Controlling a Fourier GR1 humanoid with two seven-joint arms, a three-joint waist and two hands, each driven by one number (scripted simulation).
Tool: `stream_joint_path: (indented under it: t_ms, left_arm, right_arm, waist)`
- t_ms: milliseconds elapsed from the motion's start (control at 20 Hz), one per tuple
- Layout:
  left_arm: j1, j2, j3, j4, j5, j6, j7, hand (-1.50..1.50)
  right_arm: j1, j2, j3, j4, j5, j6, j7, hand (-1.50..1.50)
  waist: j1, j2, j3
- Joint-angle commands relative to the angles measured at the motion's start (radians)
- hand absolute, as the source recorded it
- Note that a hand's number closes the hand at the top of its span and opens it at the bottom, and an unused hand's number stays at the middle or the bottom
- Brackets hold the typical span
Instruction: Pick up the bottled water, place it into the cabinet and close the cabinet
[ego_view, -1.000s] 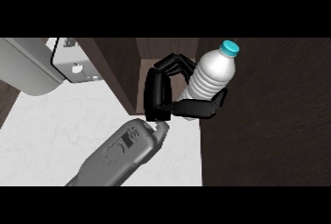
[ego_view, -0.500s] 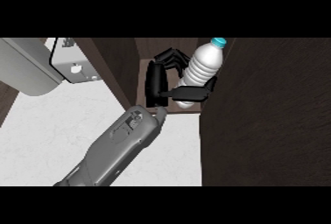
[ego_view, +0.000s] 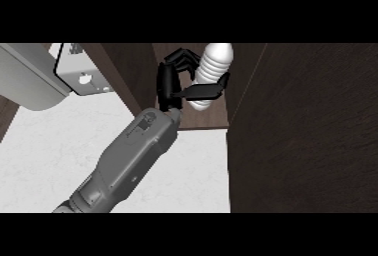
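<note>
The bottled water (ego_view: 214, 65), a clear ribbed bottle, stands roughly upright inside the opening of a dark wooden cabinet (ego_view: 198, 119), its top running out of sight at the upper edge. The left robot hand (ego_view: 171, 82) is closed around it: black fingers (ego_view: 181, 56) curl round the far side and the thumb (ego_view: 203, 91) crosses the near side low down, so the bottle is pinched between them and kept from tipping as it goes in. The bottle's base shows just below the thumb, but from this steep view it cannot be told whether the base touches the cabinet floor. The grey forearm (ego_view: 129, 155) reaches in from the lower left, across the white marbled table (ego_view: 52, 150), with the wrist at the cabinet's front lip. A wide dark wood panel (ego_view: 303, 130) fills the right side; it may be the open door, to be swung shut once the bottle is let go. A pale grey fixture (ego_view: 26, 75) sits at upper left. The right robot hand is not visible.
</note>
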Motion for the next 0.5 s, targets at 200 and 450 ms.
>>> stream_joint_path:
  t_ms: [200,450]
  left_arm:
    - [-0.152,0.000,0.053,0.260,0.003,-0.020,-0.081,1.50]
    - [-0.203,0.000,0.016,0.416,-0.057,-0.040,-0.078,-1.50]
  right_arm:
    - [0.031,0.017,0.009,-0.086,-0.074,0.032,0.011,-1.50]
    - [-0.012,-0.018,-0.046,-0.035,-0.096,0.029,0.006,-1.50]
  waist:
    - [-0.019,0.002,0.000]
    - [-0.018,0.005,0.001]
